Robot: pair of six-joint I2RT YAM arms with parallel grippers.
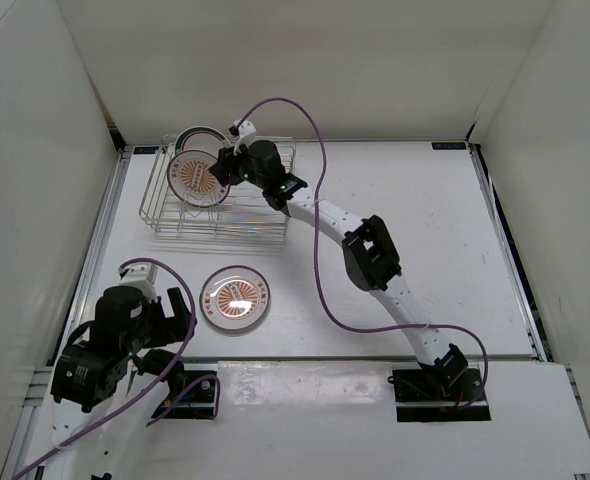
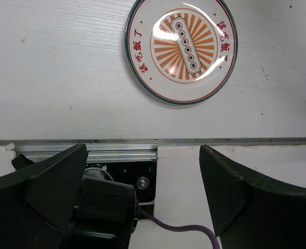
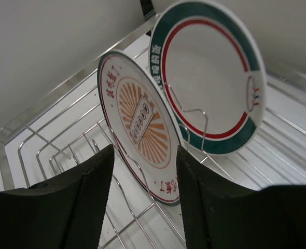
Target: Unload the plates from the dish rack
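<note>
Right gripper [image 3: 145, 155]: fingers apart, astride upright sunburst plate [image 3: 142, 122] rim, dish rack [image 1: 250, 215], upper left. Left gripper [image 2: 142, 150]: fingers apart, distant.

Right arm [image 1: 370, 252]: white links, black joint housings.
Left arm [image 1: 115, 345]: mostly black housings.
Cables [image 1: 316, 275]: purple, one per arm.
Fingers [image 3: 85, 207]: matte black, broad, wedge-shaped.

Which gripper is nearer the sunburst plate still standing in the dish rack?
Right. The right gripper straddles the right edge of the racked sunburst plate; the left gripper hangs far off at the near-left, beside the unloaded plate.
</note>
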